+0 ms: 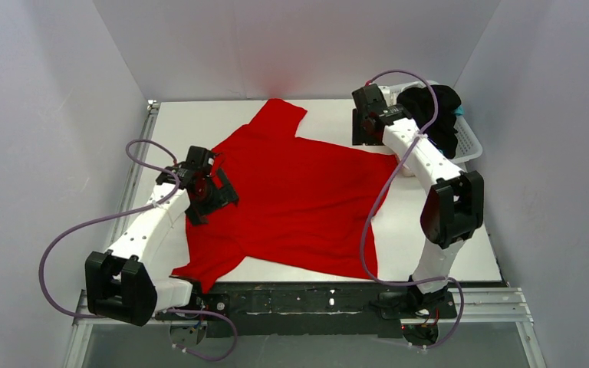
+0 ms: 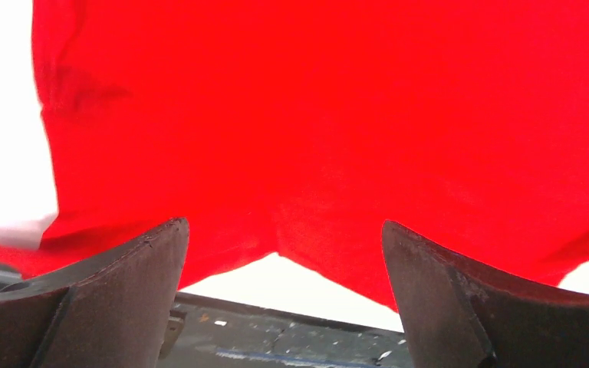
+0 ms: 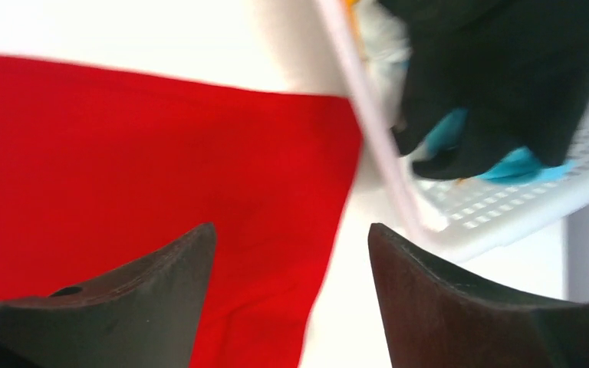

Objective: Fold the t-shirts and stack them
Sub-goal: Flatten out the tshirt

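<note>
Right pincer [image 3: 291, 230] gapes beside basket [image 3: 498, 215] holding black t-shirt [image 3: 498, 69], teal t-shirt [image 3: 518, 165].

Basket [image 1: 472, 146] mostly hidden by black shirt [image 1: 437, 103], right arm [image 1: 418, 149]

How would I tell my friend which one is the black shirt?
Find the white table, then look at its far right corner, where a white plastic basket sits. The black shirt is bunched up in that basket. Unlike the red shirt spread flat on the table, it is dark and crumpled, with teal cloth peeking out beneath it.
</note>
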You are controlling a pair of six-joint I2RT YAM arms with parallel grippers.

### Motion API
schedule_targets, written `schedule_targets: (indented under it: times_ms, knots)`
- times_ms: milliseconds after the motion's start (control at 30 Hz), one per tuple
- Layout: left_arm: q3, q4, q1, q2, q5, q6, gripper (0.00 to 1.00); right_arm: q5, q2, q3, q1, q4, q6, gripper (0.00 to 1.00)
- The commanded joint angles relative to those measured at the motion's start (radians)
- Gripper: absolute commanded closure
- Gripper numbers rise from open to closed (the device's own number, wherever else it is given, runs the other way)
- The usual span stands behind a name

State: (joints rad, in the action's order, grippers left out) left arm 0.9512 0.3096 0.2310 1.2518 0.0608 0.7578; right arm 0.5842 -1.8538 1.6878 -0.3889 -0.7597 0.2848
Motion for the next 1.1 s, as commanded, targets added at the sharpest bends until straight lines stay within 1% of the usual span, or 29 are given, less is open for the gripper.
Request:
schedule_targets:
  times_ms: [0, 67, 133, 267, 367, 500, 633, 700, 867, 933, 1067]
  knots:
    - [0.084, 0.004, -0.004, 0.073, -0.019, -0.039, 0.02, -0.262, 0.080, -0.071, -0.030, 0.015, 0.140, 0.18]
    - [0.137, -0.024, -0.011, 0.170, -0.045, -0.049, 0.02, -0.364, 0.079, -0.127, -0.039, 0.051, 0.177, 0.18]
    - [0.211, -0.034, -0.023, 0.288, -0.114, -0.058, 0.02, -0.437, 0.059, -0.162, -0.046, 0.076, 0.197, 0.17]
    - [0.357, -0.028, -0.055, 0.521, -0.234, -0.073, 0.02, -0.459, -0.016, -0.160, -0.048, 0.049, 0.224, 0.17]
    - [0.409, -0.037, -0.078, 0.634, -0.265, -0.075, 0.02, -0.476, -0.086, -0.136, -0.045, 0.065, 0.218, 0.18]
    - [0.449, -0.057, -0.114, 0.728, -0.302, -0.081, 0.02, -0.481, -0.200, -0.043, -0.040, 0.050, 0.206, 0.18]
    - [0.488, -0.031, -0.149, 0.792, -0.321, -0.076, 0.02, -0.513, -0.315, 0.066, -0.019, 0.043, 0.195, 0.20]
    - [0.474, -0.045, -0.166, 0.806, -0.341, -0.055, 0.02, -0.530, -0.371, 0.139, -0.004, 0.030, 0.184, 0.21]
    - [0.441, -0.094, -0.202, 0.831, -0.363, -0.014, 0.02, -0.576, -0.519, 0.352, 0.028, 0.001, 0.132, 0.21]
    - [0.457, -0.103, -0.211, 0.850, -0.389, -0.006, 0.02, -0.619, -0.584, 0.474, 0.045, -0.020, 0.114, 0.21]
    - [0.518, -0.109, -0.214, 0.908, -0.416, 0.001, 0.02, -0.646, -0.686, 0.655, 0.089, -0.032, 0.075, 0.21]
